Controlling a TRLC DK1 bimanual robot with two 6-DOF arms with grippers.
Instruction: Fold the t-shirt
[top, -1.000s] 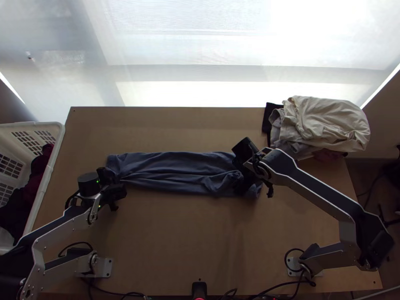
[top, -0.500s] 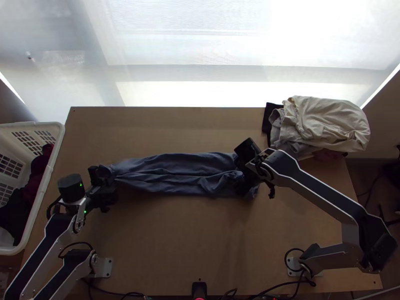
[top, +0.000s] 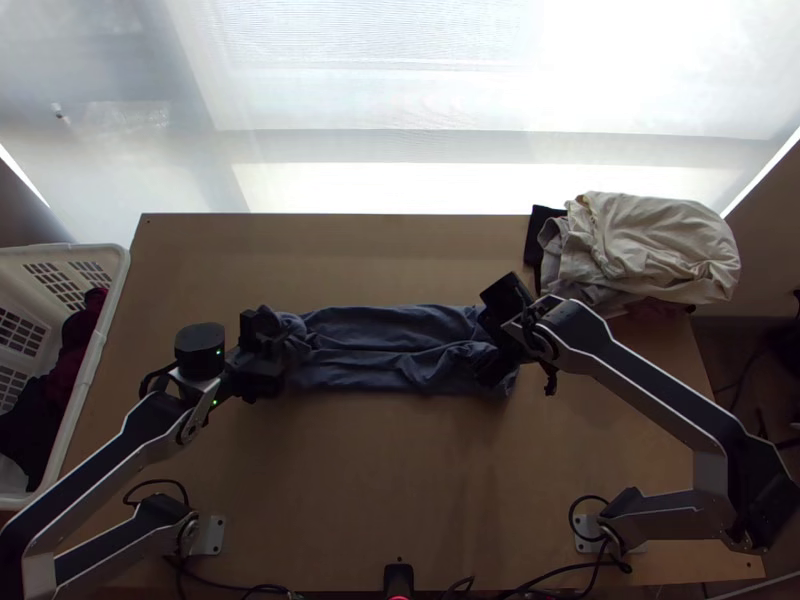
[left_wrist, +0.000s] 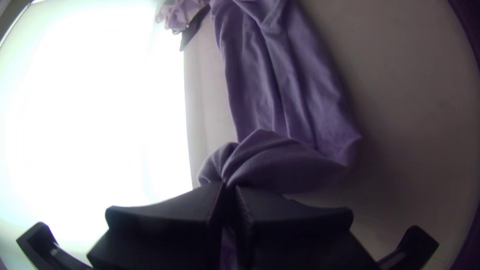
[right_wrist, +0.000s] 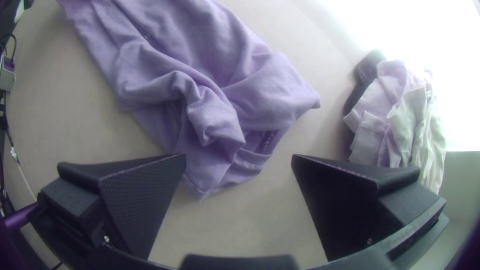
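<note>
A blue-grey t-shirt (top: 400, 350) lies as a long folded strip across the middle of the table. At its left end my left gripper (top: 280, 345) holds a gathered part raised over the strip; in the left wrist view that gripper (left_wrist: 230, 192) is shut on the bunched cloth (left_wrist: 275, 160). Over the strip's right end is my right gripper (top: 497, 345). In the right wrist view the right gripper (right_wrist: 239, 160) stands open above the shirt's end, where the fabric (right_wrist: 200, 110) is crumpled near the collar, with nothing between its fingers.
A pile of cream and grey clothes (top: 650, 250) sits at the table's back right corner, a dark item (top: 540, 235) beside it. At the left edge stands a white basket (top: 100, 340) with dark red and black clothes. Cables run along the table's near edge.
My left gripper first went slightly left, then moved right with the shirt's left end, which now lies over the strip. The right gripper has shifted slightly right.
</note>
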